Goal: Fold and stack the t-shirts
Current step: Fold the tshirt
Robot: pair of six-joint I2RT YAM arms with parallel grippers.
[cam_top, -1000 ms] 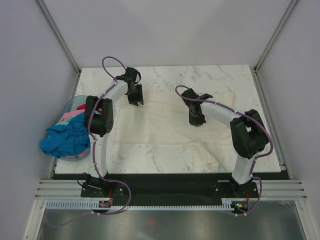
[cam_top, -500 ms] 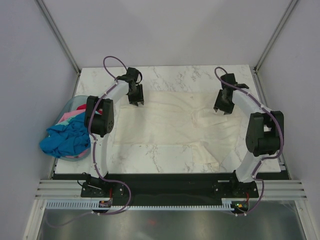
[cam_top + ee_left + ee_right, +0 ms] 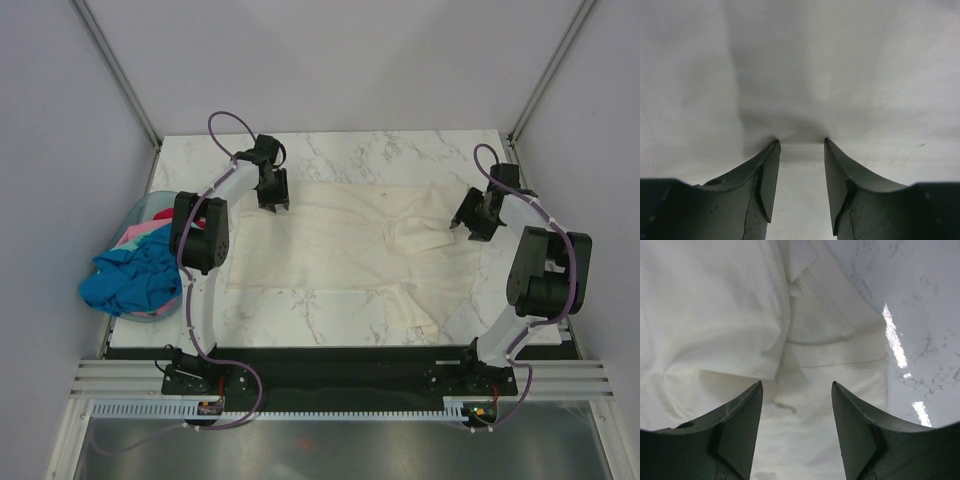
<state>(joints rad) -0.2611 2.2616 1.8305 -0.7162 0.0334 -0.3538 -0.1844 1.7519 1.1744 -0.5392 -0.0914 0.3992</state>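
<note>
A cream-white t-shirt point(image 3: 320, 250) lies spread across the marble table point(image 3: 400, 155). A folded flap point(image 3: 415, 235) lies on its right part. My left gripper point(image 3: 272, 200) stands at the shirt's far left corner. In the left wrist view it point(image 3: 801, 141) is part open on puckered cloth point(image 3: 840, 75). My right gripper point(image 3: 468, 222) is at the shirt's far right edge. In the right wrist view it point(image 3: 796, 385) is open and empty over the shirt's folds point(image 3: 715, 315). A bright blue shirt point(image 3: 130, 280), a pink one point(image 3: 140, 232) and a red one point(image 3: 160, 213) are bunched at the left.
A pale blue plastic basket point(image 3: 140, 205) at the table's left edge holds the coloured shirts, and the blue one hangs over its near rim. Bare marble point(image 3: 920, 300) shows right of the shirt. Metal frame posts stand at the table's far corners.
My right gripper has moved from the middle of the shirt to its far right edge. A flap of cloth was drawn right with it. The left gripper has not moved.
</note>
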